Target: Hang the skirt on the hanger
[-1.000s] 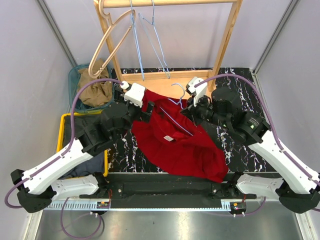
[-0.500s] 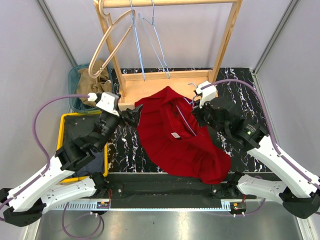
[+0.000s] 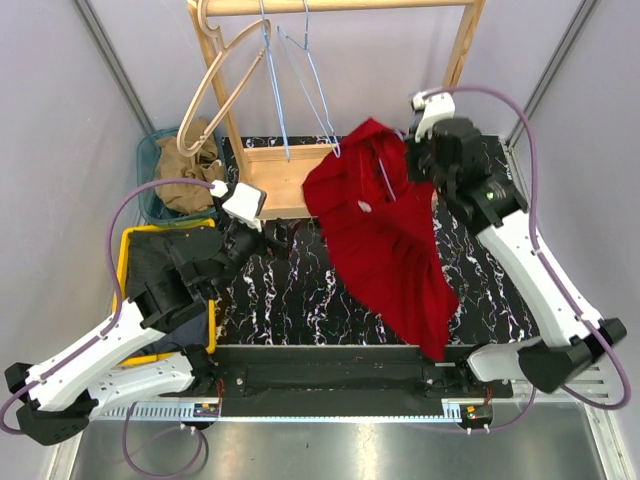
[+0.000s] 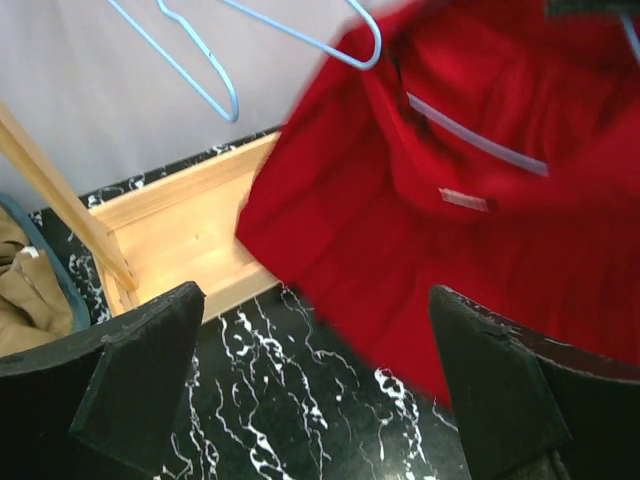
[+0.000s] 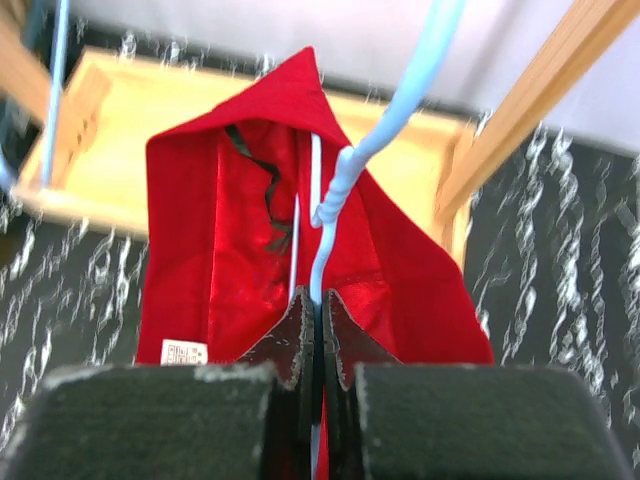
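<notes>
Toward 12 o'clock stands the wooden rack [image 3: 456, 70]; red skirt [image 3: 385, 235] hangs at 1 o'clock, draped on the blue wire hanger [image 5: 425, 50]. Right gripper [image 5: 318, 305] pinches the hanger's neck; left gripper [image 4: 315, 375] spread, empty, toward 9. Looks like the carry step; next, hanger needs lifting over the rail [image 3: 330, 6].

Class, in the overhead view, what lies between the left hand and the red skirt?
Only bare marbled table, seen from overhead between the open left hand and the skirt, which hangs on the hanger in the shut right hand.
</notes>
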Controlling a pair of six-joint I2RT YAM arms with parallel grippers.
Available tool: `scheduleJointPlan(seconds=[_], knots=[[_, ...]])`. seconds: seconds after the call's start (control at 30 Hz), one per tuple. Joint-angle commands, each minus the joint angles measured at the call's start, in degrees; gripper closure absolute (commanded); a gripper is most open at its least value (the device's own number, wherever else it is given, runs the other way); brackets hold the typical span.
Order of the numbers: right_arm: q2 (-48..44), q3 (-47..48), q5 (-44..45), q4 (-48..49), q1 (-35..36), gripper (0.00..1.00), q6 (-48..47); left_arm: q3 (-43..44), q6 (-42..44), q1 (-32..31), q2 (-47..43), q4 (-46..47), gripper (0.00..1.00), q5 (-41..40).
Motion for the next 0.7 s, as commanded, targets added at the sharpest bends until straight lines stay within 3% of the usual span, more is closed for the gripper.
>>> scheduleJointPlan(seconds=[0.0,0.27,0.67], knots=[[4.8,14.9,-4.6,8.8,-4.4,1.0,-4.4,1.7,-2.1,0.1,-0.8,0.4,0.01,3.0],[14.0,27.9,-12.6,10.6,-9.1,1.0,-8.8,-0.7,-2.6,0.1,-1.8,0.0,0.01,4.8],[27.3,47.5,-20.0,11.1,-15.3,1.0,-8.1,-1.9,-3.9,0.0,-1.4,0.0,0.01,6.3]])
